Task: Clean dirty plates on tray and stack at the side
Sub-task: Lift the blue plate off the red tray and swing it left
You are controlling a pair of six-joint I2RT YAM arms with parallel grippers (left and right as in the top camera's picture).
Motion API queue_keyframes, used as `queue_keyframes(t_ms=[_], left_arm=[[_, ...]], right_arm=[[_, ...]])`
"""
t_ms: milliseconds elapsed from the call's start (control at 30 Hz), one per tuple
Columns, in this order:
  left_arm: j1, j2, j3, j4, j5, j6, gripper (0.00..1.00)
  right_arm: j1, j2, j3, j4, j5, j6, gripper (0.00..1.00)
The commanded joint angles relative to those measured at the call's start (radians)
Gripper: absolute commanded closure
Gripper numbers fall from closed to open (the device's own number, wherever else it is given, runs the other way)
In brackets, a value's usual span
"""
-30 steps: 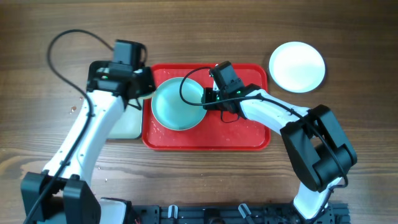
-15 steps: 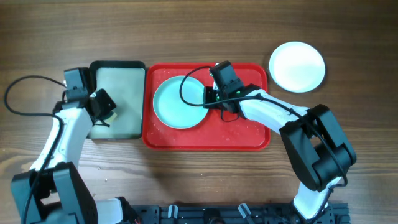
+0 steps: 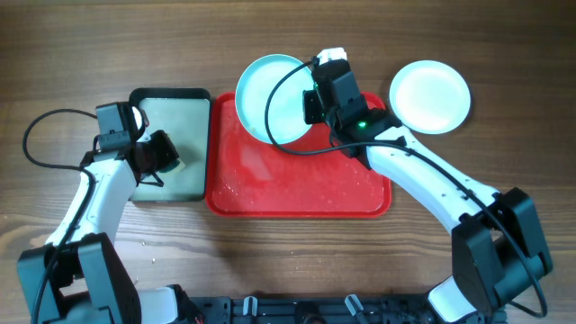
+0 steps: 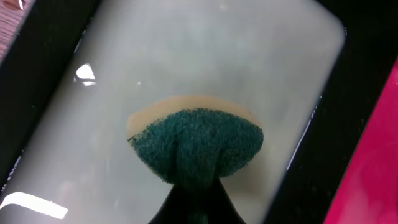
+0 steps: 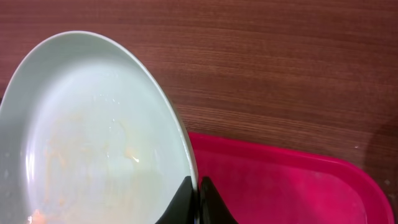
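My right gripper [image 3: 310, 106] is shut on the rim of a pale aqua plate [image 3: 270, 97] and holds it lifted and tilted over the far edge of the red tray [image 3: 297, 184]. In the right wrist view the plate [image 5: 93, 137] shows smeared residue, with the jaws [image 5: 196, 193] pinching its rim. A white plate [image 3: 430, 96] lies on the table to the right of the tray. My left gripper [image 3: 166, 153] is shut on a green and yellow sponge [image 4: 196, 146] over the black-rimmed tray [image 3: 171, 144]. A third plate is not in view.
The black-rimmed tray with pale green inside [image 4: 205, 68] sits right against the red tray's left side. Small specks lie on the red tray's floor. Cables loop from both arms over the wooden table [image 3: 504, 153].
My right gripper has lifted the aqua plate off the red tray and carried it up and back. My left arm swung left from the red tray to the black-rimmed tray with the sponge.
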Motion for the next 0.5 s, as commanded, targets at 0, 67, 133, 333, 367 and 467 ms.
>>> queue_keyframes(t_ms=[0, 67, 133, 333, 367, 467], left_arm=[[0.002, -0.007, -0.005, 0.007, 0.026, 0.014, 0.96], [0.002, -0.007, -0.005, 0.008, 0.026, 0.014, 0.96], [0.002, -0.007, -0.005, 0.013, 0.026, 0.014, 0.96], [0.002, -0.007, -0.005, 0.022, 0.026, 0.014, 0.96], [0.002, -0.007, -0.005, 0.022, 0.026, 0.014, 0.96], [0.002, -0.007, -0.005, 0.022, 0.026, 0.014, 0.96]], right_arm=[[0.023, -0.021, 0.021, 0.010, 0.026, -0.013, 0.96], [0.041, -0.021, 0.021, 0.009, 0.029, -0.013, 0.96], [0.051, -0.021, 0.020, 0.002, 0.041, -0.013, 0.96], [0.052, -0.021, 0.020, 0.085, 0.048, -0.066, 0.96], [0.052, -0.021, 0.021, 0.114, 0.047, -0.062, 0.96], [0.079, -0.020, 0.021, 0.176, 0.047, -0.037, 0.96]])
